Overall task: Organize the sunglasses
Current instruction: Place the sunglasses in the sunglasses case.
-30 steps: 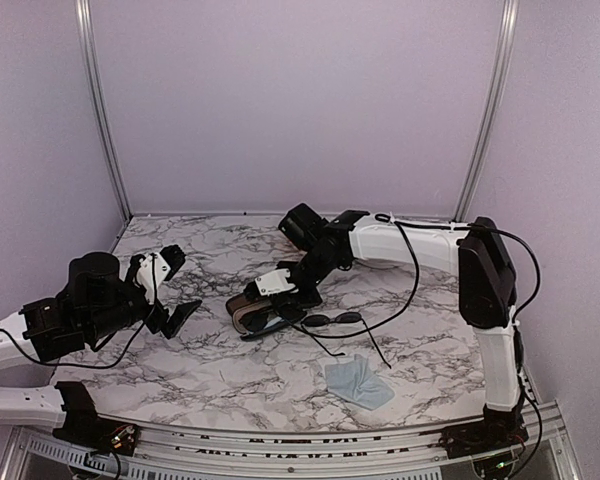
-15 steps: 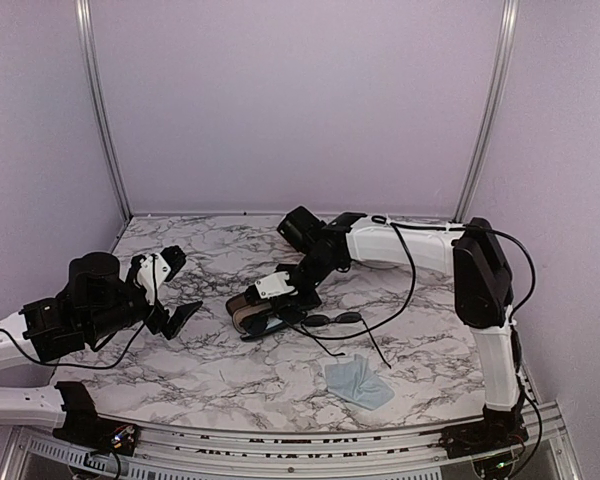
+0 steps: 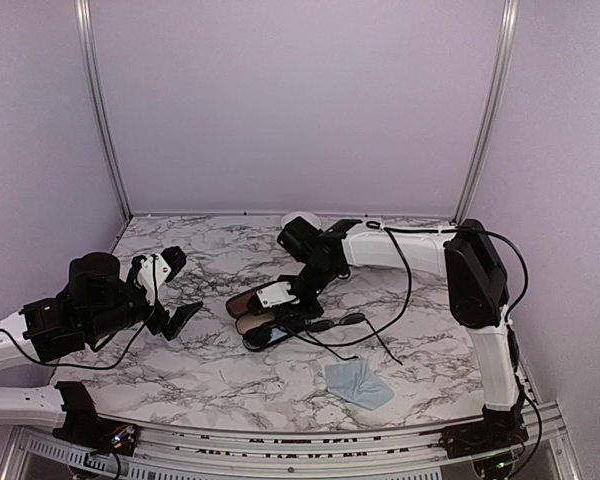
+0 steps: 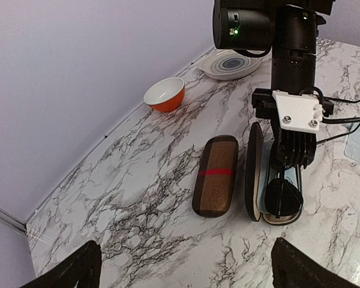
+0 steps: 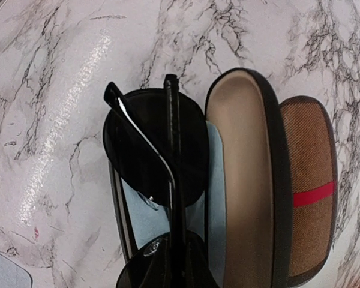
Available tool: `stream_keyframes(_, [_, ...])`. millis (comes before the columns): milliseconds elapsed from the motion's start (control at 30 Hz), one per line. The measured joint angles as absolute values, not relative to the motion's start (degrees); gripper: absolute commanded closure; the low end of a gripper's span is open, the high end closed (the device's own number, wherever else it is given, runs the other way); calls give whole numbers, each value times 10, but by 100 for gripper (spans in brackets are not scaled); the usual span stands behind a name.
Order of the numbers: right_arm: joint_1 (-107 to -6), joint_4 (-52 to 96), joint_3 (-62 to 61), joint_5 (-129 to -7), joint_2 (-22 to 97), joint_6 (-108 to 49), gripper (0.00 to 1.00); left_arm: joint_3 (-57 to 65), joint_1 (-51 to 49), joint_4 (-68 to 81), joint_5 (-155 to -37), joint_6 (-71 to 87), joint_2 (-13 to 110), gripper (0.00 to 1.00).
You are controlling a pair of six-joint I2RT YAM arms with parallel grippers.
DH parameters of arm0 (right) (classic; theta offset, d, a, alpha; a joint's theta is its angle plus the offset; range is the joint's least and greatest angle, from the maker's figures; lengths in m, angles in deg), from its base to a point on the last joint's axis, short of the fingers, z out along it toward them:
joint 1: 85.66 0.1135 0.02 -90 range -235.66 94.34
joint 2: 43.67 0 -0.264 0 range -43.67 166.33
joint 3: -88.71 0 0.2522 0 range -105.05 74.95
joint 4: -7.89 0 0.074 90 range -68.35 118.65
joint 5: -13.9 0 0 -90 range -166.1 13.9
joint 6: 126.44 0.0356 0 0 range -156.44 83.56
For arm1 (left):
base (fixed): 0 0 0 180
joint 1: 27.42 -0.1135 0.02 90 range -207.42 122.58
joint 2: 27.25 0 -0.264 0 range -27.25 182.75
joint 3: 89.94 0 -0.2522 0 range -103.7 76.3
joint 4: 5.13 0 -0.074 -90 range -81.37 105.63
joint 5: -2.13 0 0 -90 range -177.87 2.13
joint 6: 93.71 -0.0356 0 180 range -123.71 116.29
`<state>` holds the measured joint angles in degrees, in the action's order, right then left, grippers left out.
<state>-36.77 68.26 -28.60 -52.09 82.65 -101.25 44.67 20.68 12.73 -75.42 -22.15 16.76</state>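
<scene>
Right gripper (image 4: 293, 165), pinched closed, holds the sunglasses (image 5: 156, 150), one lens over the open case's (image 5: 246, 180) blue lining, mid-worktop (image 3: 230, 380). Plaid case (image 5: 306, 192) lies against it. Left gripper (image 3: 177, 288) hovers wide open, empty, near the left edge.

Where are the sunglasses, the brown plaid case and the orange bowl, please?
sunglasses (image 5: 192, 150): right wrist view, on the upper dark lens.
brown plaid case (image 4: 219, 156): left wrist view, on its top above the stripe.
orange bowl (image 4: 167, 105): left wrist view, on its outer wall.
</scene>
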Motion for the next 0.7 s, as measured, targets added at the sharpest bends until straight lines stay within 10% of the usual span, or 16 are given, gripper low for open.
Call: stream_keyframes(700, [-368,571,-197,-609,789,-1005,100,447,207,127,-755,-222,170,1])
